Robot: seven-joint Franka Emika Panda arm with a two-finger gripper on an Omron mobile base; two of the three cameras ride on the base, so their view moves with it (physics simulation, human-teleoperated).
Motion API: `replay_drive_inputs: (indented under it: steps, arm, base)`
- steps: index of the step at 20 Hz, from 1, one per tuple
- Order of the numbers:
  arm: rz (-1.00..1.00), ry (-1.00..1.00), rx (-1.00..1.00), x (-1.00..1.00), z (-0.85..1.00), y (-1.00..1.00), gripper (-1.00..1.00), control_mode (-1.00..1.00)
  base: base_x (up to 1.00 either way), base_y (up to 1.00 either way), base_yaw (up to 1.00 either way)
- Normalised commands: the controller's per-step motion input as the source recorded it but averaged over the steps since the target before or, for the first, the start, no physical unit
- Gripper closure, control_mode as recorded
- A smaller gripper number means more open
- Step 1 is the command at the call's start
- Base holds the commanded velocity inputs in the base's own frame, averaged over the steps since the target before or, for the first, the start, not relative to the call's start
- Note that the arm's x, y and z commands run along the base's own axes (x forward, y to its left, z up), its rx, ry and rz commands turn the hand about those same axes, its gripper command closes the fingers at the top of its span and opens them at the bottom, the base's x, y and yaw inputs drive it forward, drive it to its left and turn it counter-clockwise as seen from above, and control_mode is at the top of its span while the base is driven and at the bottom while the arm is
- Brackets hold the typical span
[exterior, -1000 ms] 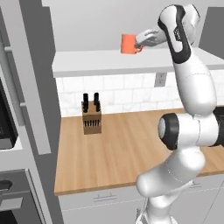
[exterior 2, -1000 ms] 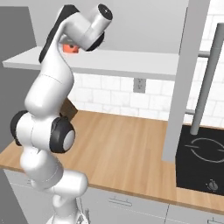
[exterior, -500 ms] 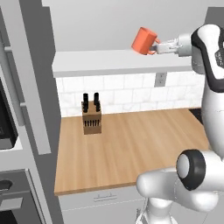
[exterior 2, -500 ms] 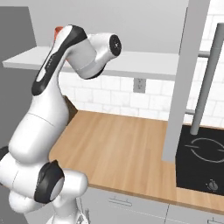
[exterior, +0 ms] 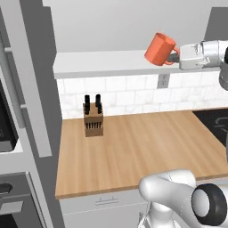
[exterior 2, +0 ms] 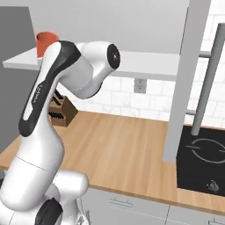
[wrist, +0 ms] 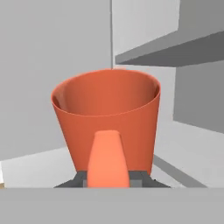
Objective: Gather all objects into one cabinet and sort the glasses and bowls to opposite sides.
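The orange mug [exterior: 159, 49] hangs tilted just above the white shelf [exterior: 102, 63] of the grey wall cabinet. My gripper [exterior: 175, 57] reaches in from the right and is shut on the mug's handle. From the other side the mug [exterior 2: 44, 41] peeks out behind my upper arm, over the shelf [exterior 2: 145, 63]. The hand view looks straight at the mug [wrist: 107, 111], mouth up, with its handle [wrist: 107, 157] pinched in my gripper [wrist: 109, 180]. The cabinet's open slab door [exterior 2: 179, 88] carries a long vertical bar handle [exterior 2: 206, 79]. The other cups and the bowl are out of view.
A knife block [exterior: 92, 119] stands at the back of the wooden counter [exterior: 138, 151], under the shelf. A black cooktop [exterior 2: 202, 154] lies to the right. A tall grey panel [exterior: 38, 89] rises on the left, and a wall outlet [exterior: 163, 80] sits below the shelf.
My arm has drawn back toward the cameras, carrying the orange mug with it. The mug now sits a little lower and more tilted. The knife block has stayed put.
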Motion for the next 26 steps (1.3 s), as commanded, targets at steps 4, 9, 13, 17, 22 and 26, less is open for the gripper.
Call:
replay_drive_inputs:
  steps: [4,9,13,17,22,26]
  arm:
    - [0.16,0.00,-0.24,-1.00,0.02,-0.30,1.00,-1.00]
    - [0.12,0.00,-0.27,-1.00,0.00,-0.22,1.00,-1.00]
    - [0.03,0.03,-0.12,-0.30,0.00,0.03,1.00,-1.00]
    - [0.00,0.00,0.00,0.00,0.00,0.00,1.00,-1.00]
    - [0.00,0.00,0.00,0.00,0.00,0.00,1.00,-1.00]
    - [0.00,0.00,0.00,0.00,0.00,0.00,1.00,-1.00]
  base:
    - [0.00,0.00,0.00]
    - [0.00,0.00,0.00]
    - [0.00,0.00,0.00]
    - [0.00,0.00,0.00]
    - [0.00,0.00,0.00]
    - [0.00,0.00,0.00]
